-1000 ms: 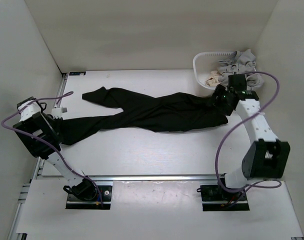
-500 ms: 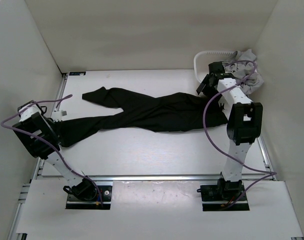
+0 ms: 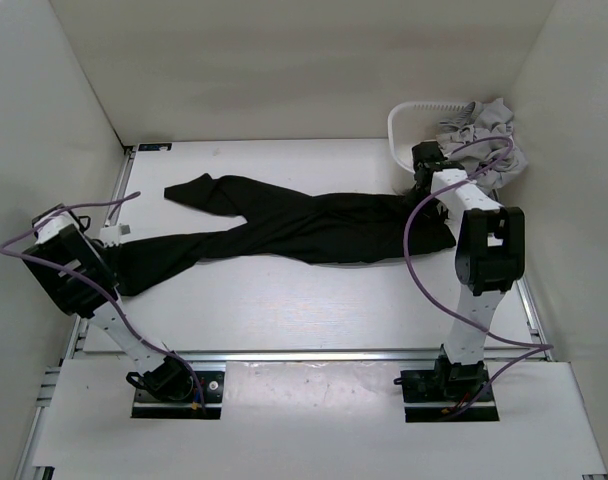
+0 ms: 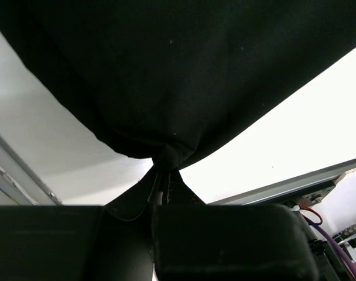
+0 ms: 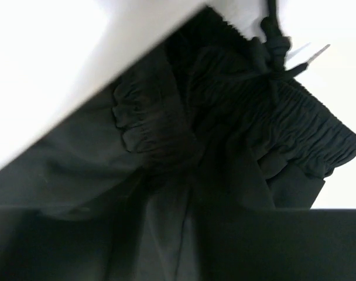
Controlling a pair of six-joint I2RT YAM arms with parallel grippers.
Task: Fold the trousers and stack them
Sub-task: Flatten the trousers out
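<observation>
Stretching outward, left end effector pinches the trousers at one leg; right end effector hangs over waistband, grip unclear.

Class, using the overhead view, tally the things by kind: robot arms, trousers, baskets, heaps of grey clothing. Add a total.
robot arms: 2 (left arm, right arm)
black trousers: 1
white basket: 1
grey clothing heap: 1
total: 5

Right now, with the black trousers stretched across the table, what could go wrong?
The left pincer pinches only a small bunch of the soft black trousers; a pull might slip it free. The right pincer sits at the waistband beside the white plastic basket, and could snag its rim or the drawstring.
</observation>
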